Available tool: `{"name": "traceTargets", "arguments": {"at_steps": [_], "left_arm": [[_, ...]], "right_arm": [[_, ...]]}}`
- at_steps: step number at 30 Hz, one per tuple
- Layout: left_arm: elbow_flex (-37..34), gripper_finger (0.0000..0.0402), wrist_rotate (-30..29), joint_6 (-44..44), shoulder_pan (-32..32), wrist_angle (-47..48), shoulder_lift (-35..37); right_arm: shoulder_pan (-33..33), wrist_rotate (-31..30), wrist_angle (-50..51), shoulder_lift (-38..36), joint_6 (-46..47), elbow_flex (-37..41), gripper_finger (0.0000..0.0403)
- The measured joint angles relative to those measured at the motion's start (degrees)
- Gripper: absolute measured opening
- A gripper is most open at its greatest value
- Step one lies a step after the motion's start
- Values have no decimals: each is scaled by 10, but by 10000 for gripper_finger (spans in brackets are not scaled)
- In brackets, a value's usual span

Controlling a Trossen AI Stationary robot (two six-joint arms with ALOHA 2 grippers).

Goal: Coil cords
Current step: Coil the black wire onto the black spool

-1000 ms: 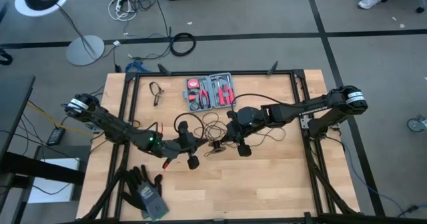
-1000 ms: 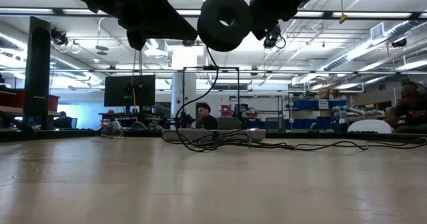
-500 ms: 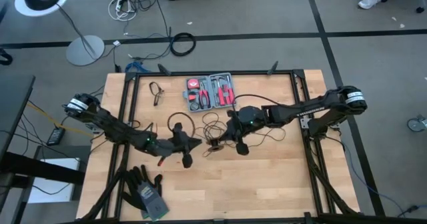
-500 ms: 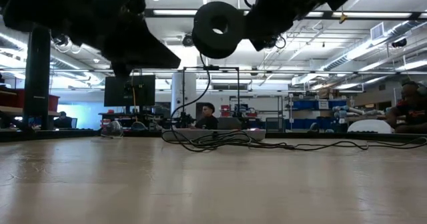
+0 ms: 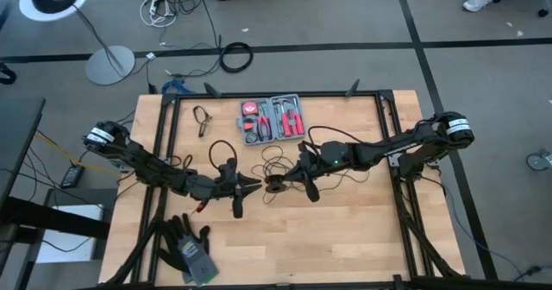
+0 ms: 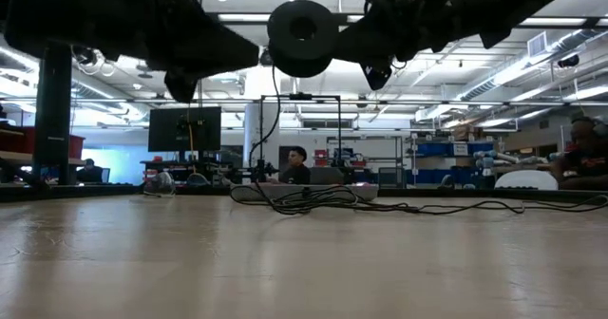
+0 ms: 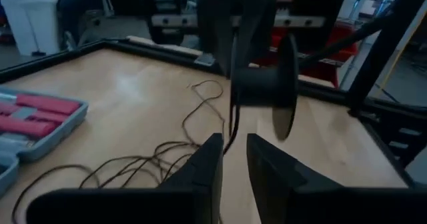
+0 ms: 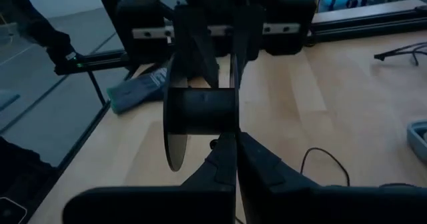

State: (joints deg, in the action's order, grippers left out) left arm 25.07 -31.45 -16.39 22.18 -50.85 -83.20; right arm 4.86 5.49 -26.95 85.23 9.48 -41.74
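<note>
The cord point(image 5: 274, 159) is a thin black wire lying in loose loops on the table's middle. One strand point(image 6: 276, 101) rises from them to a black spool point(image 6: 304, 36) held in the air. My right gripper point(image 5: 283, 183) is shut on that spool point(image 8: 200, 111). My left gripper point(image 5: 257, 185) faces it from the table's left side. Its fingers are open point(image 7: 233, 151), and the cord point(image 7: 233, 125) runs down from the spool point(image 7: 260, 87) between them. Whether it touches them I cannot tell. My right gripper pinches the rim of one spool flange point(image 8: 235, 132) between its two shut fingers. The fingers come nearly level from the table's right side. The spool is lifted clear of the table, its axle level and lying across the line of the fingers.
A red tool kit point(image 5: 272, 119) lies open at the table's far side, with a small black loop point(image 5: 203, 117) to its left. Dark gloves point(image 5: 185, 247) lie at the near left corner. Black frame rails point(image 5: 164, 152) run along the table's edges.
Both grippers have sunk a little and tipped further toward level. The spool has come down with my right gripper and moved toward my left gripper. The cord loop beside my left gripper has shifted toward the table's left edge.
</note>
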Motion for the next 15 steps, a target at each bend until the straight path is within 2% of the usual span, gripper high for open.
{"name": "traceTargets", "arguments": {"at_steps": [15], "left_arm": [[30,74,89,-7,-48,15,0]], "right_arm": [[0,19,1,0,-5,0,0]]}}
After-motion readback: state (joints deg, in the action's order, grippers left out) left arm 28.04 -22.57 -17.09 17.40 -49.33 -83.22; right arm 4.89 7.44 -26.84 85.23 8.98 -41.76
